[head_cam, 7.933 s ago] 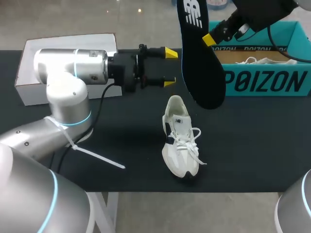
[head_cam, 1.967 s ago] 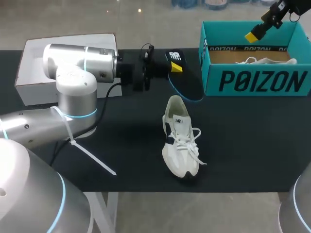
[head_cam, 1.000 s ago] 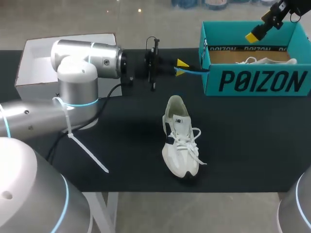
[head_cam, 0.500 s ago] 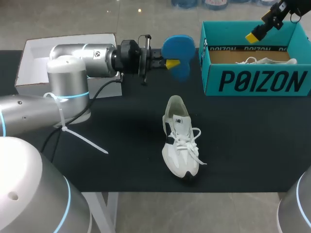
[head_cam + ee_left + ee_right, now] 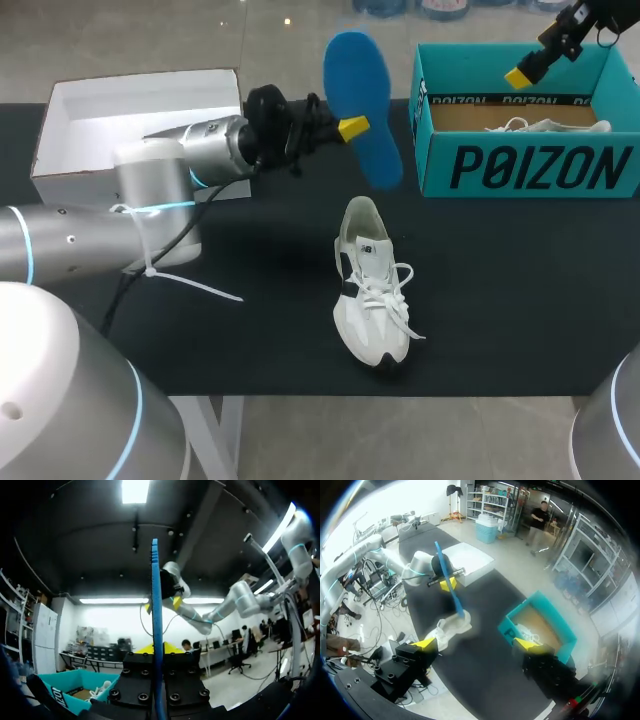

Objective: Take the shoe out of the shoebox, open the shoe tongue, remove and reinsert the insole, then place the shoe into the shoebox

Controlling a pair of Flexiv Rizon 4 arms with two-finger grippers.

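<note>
- The shoe (image 5: pixel 370 290) lies out on the black counter (image 5: pixel 520 300), heel toward the teal shoebox (image 5: pixel 520 165), so taking it out looks done.
- The insole (image 5: pixel 362 105) is out too: the left claw (image 5: pixel 350 128) grips it and holds it in the air above the counter, between the white lid (image 5: pixel 140 105) and the shoebox, blue face toward the head camera.
- Left to do, by my reading: slide the insole back into the shoe, then set the shoe in the shoebox. Whether the tongue is pulled open I cannot tell.
- The head view shows only one yellow tip of the right claw (image 5: pixel 476 644), up over the shoebox's far wall. The right wrist view settles it: the fingers stand wide apart with nothing between them, high over everything.
- The left wrist view shows the insole edge-on (a thin blue line) pinched between its own fingers. The head view shows the grip too.
- All three views show a second shoe (image 5: pixel 545 126) resting inside the shoebox.
</note>
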